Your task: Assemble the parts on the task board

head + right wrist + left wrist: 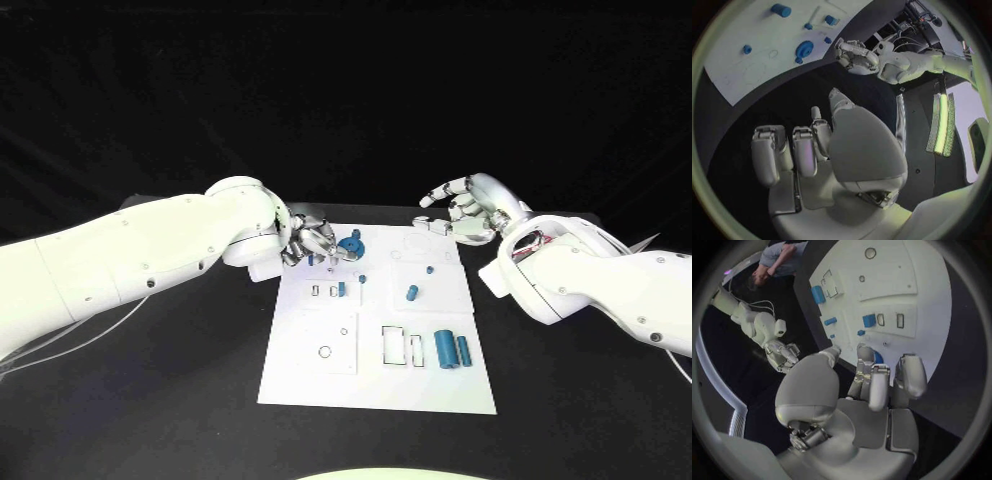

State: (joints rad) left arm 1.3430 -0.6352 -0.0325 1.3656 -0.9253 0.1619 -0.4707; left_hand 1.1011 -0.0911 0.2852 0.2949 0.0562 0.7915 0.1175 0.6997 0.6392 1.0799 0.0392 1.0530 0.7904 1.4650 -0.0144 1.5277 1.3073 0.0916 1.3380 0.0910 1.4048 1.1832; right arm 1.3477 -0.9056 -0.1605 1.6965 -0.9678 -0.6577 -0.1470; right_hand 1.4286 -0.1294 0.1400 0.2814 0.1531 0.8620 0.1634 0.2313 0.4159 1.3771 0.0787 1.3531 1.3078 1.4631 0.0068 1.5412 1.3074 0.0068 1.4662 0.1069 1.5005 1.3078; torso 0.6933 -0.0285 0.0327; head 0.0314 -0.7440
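Note:
The white task board (pixel 375 380) lies in the middle of the black table. A blue gear-shaped part (pixel 351 245) stands near its far edge, a little left of the middle. My left hand (pixel 307 243) hangs right beside it with bent fingers pointing down and nothing in them; I cannot tell whether they touch it. The left wrist view shows the gear-shaped part (pixel 877 357) just past my fingers (pixel 873 385). My right hand (pixel 462 208) hovers over the far right corner, fingers loosely bent and apart, holding nothing. Two blue cylinders (pixel 456 350) lie side by side near the right edge.
Small blue parts (pixel 411 293) (pixel 430 268) (pixel 342 289) sit on the middle of the board. Rectangular slots (pixel 392 343) open beside the cylinders. Both white forearms flank the board; a thin cable (pixel 43 350) trails under the left arm.

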